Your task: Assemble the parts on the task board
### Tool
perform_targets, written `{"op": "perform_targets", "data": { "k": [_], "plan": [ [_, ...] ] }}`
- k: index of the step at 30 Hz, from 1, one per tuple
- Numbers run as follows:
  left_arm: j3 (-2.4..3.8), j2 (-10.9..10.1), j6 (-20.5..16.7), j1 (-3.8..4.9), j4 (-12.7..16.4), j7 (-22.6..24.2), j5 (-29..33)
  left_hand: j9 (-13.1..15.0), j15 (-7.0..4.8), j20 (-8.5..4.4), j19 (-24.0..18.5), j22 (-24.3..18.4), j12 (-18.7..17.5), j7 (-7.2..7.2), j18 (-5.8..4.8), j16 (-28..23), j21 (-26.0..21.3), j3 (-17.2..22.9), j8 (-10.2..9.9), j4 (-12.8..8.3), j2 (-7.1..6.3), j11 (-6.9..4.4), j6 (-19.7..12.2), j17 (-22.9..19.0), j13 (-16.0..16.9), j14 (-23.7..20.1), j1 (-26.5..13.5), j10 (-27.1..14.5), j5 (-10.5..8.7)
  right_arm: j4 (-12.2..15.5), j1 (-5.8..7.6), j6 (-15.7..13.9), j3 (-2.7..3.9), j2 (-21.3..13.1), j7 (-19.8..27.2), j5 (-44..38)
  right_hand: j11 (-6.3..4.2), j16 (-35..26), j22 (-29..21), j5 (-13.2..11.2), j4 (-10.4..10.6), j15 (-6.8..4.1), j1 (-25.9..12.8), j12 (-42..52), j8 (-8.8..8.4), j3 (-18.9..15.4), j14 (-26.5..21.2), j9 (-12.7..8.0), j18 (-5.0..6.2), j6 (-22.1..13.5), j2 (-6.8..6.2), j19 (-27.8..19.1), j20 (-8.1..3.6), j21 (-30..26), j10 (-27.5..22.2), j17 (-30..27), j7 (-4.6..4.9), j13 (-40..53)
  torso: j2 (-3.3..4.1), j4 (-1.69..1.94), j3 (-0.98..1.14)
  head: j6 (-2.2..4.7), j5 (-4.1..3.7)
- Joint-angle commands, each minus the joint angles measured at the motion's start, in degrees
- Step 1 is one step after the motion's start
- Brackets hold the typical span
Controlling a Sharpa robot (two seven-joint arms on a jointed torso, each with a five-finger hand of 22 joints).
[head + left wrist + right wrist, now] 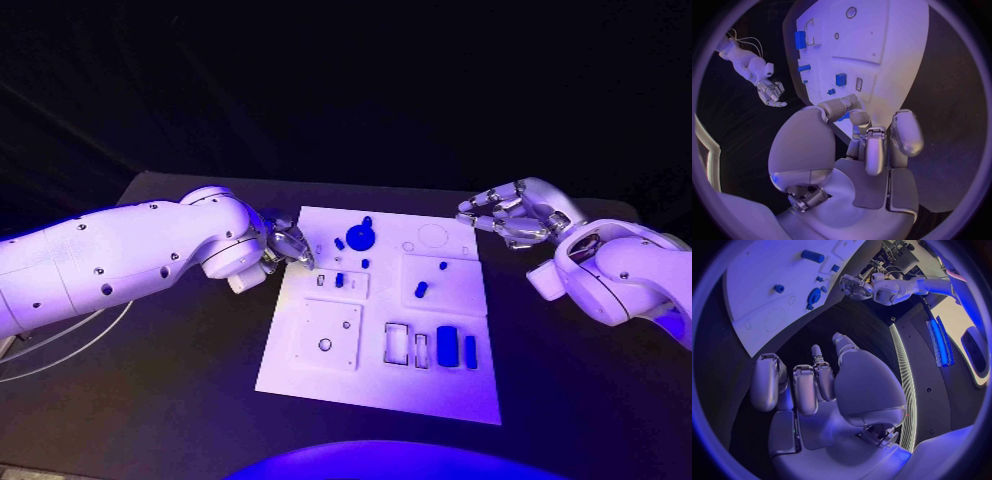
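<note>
The white task board [378, 375] lies in the middle of the black table. On its far part sits a round blue part [359, 236] with small blue parts [365, 263] near it. A bigger blue block [447, 345] stands in a slot near the front right. My left hand [284, 246] hovers at the board's far left edge, fingers nearly closed and holding nothing. In the left wrist view its fingers [874, 145] reach over the board's rim [898, 55], partly hiding a blue part [844, 116]. My right hand [512, 214] hangs off the board's far right corner, fingers loosely spread and empty.
Empty cut-outs [397, 341] and a raised square plate [330, 333] take up the board's near half. White cables [58, 345] trail under my left arm. Bare black table [173, 380] lies on both sides of the board.
</note>
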Motion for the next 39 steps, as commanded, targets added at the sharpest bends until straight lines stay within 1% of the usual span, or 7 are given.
{"op": "perform_targets", "data": {
  "k": [1,4,7,12,18,29,39],
  "plan": [
    [0.03,-0.2,-5.4,0.11,0.4,6.8,-1.6,-0.5,0.48,0.20,-1.6,-2.9,-3.3,0.61,0.44,-1.8,-2.1,-2.4,-1.0,0.5,-0.71,0.60,-0.9,10.4,-4.7,4.5,0.1,-3.3,-0.13,0.0,-0.06,0.4,0.01,0.0,0.2,-0.6,-0.25,-0.2,2.3,0.3,0.0,0.07,-0.5,0.2,0.36,-0.4,3.4,0.0,1.07,-0.5,0.13,0.0,-0.14,-0.1,-0.1,7.5,-0.03,5.3,0.01,-0.01,-0.02,0.13,-0.03],
    [0.03,-0.4,-8.4,0.11,0.8,10.7,-2.8,-1.0,1.53,0.72,-4.2,-7.6,-7.7,1.87,1.33,-4.5,-5.7,-8.2,-2.4,1.7,-1.29,1.81,-2.3,6.4,-10.6,2.9,0.2,-8.2,0.02,0.0,-0.06,0.4,0.01,0.0,0.2,-0.6,-0.25,-0.2,2.3,0.3,0.0,0.07,-0.5,0.2,0.36,-0.4,3.4,0.0,1.07,-0.5,0.13,0.0,-0.14,-0.1,-0.1,7.5,-0.03,5.3,0.00,0.01,0.00,0.24,0.00],
    [0.02,-0.6,-11.7,0.10,1.1,16.0,-6.1,-2.0,2.76,1.63,-9.3,-16.3,-10.0,3.47,2.99,-9.5,-13.1,-14.8,-4.3,1.9,-1.64,3.13,-4.1,-0.3,-12.2,-0.4,2.8,-11.8,-0.40,0.0,-0.07,0.4,0.01,0.0,0.2,-0.6,-0.25,-0.2,2.3,0.3,0.0,0.07,-0.5,0.2,0.36,-0.4,3.4,0.0,1.07,-0.5,0.13,0.0,-0.14,-0.1,-0.1,7.5,-0.03,5.3,-0.03,-0.01,0.01,0.40,0.01],
    [-0.10,-0.7,-15.0,0.04,1.2,23.2,-13.1,-4.0,3.60,2.48,-15.8,-28.1,-13.3,4.20,5.13,-17.1,-23.4,-18.0,-6.7,1.2,-0.76,4.09,-4.4,-9.8,-14.4,-5.5,7.7,-15.6,0.01,0.0,-0.09,0.3,0.01,-0.1,0.2,-0.6,-0.25,-0.2,2.3,0.3,0.0,0.07,-0.5,0.2,0.37,-0.4,3.4,0.1,1.06,-0.5,0.16,0.0,-0.14,-0.1,-0.1,7.6,-0.03,5.3,-0.02,-0.01,0.02,0.72,0.00],
    [-0.33,0.3,-16.5,-0.40,-0.3,28.5,-21.8,-6.9,4.18,3.17,-16.5,-30.9,-18.2,4.43,5.28,-24.1,-27.5,-21.2,-9.8,1.3,0.39,4.68,-3.4,-17.9,-18.8,-9.9,12.4,-17.6,-0.02,-0.1,-0.11,0.3,0.01,0.0,0.2,-0.6,-0.25,-0.2,2.3,0.3,0.0,0.07,-0.5,0.2,0.37,-0.4,3.5,0.1,1.05,-0.5,0.16,0.0,-0.14,-0.1,-0.1,7.6,-0.03,5.3,0.01,-0.01,-0.04,1.08,-0.11],
    [-0.49,3.8,-15.8,-1.08,-5.5,32.5,-33.7,-11.8,4.15,3.11,-16.6,-33.2,-22.6,3.71,5.24,-30.6,-31.0,-24.8,-15.2,2.0,1.45,4.42,0.1,-26.0,-24.3,-14.3,16.8,-17.7,0.11,-0.3,-0.22,0.2,0.01,0.0,0.2,-1.1,-0.27,-0.2,2.3,0.3,-0.1,0.05,-0.3,0.2,0.41,-0.3,3.4,0.1,1.06,-0.5,0.33,0.0,-0.15,-0.1,-0.1,7.5,-0.05,5.3,0.05,0.00,-0.04,1.66,-0.28],
    [-0.53,6.2,-10.9,-1.20,-8.7,32.6,-41.7,-14.5,5.38,4.14,-18.3,-34.3,-25.8,2.79,4.99,-36.6,-33.1,-28.1,-19.3,3.3,0.14,5.87,1.6,-33.3,-27.3,-20.1,16.6,-21.6,-0.01,-0.3,-0.28,0.2,0.01,0.0,0.3,-1.1,-0.27,-0.2,2.3,0.3,-0.1,0.05,-0.3,0.2,0.41,-0.3,3.4,0.1,1.06,-0.5,0.33,0.0,-0.15,-0.1,-0.1,7.5,-0.05,5.3,0.03,0.00,-0.04,1.83,-0.52]
  ]
}}
